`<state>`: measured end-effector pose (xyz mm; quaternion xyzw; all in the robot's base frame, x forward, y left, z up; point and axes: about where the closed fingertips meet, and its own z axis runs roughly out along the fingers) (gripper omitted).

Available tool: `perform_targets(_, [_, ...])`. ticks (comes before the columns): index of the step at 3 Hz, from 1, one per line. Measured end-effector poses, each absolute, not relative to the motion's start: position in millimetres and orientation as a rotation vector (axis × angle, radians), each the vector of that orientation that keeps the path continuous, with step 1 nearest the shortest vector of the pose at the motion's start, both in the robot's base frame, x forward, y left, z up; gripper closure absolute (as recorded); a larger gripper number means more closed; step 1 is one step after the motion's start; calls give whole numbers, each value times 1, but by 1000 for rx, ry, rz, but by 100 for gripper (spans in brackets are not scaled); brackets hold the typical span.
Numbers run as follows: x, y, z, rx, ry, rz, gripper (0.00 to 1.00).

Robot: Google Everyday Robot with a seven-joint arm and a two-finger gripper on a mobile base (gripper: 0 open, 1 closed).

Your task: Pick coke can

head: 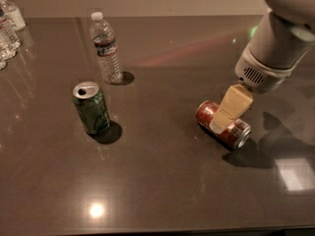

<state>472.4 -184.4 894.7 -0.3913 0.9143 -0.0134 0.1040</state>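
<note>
The coke can (236,131) is red with silver ends and lies on its side on the dark table (162,181), right of centre. My gripper (220,123) reaches down from the white arm (275,48) at the upper right. It sits right over the middle of the can and covers part of it. Whether it touches the can cannot be told.
A green can (92,108) with an open silver top stands upright left of centre. A clear water bottle (107,48) stands behind it. More clear bottles (7,31) stand at the far left edge.
</note>
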Motion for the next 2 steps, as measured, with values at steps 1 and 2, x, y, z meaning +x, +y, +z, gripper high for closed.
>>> perform_targets(1, [478,-180,874,-1086,2773,-35,0])
perform_targets(2, [479,-172,860,-1067,2822,-40,0])
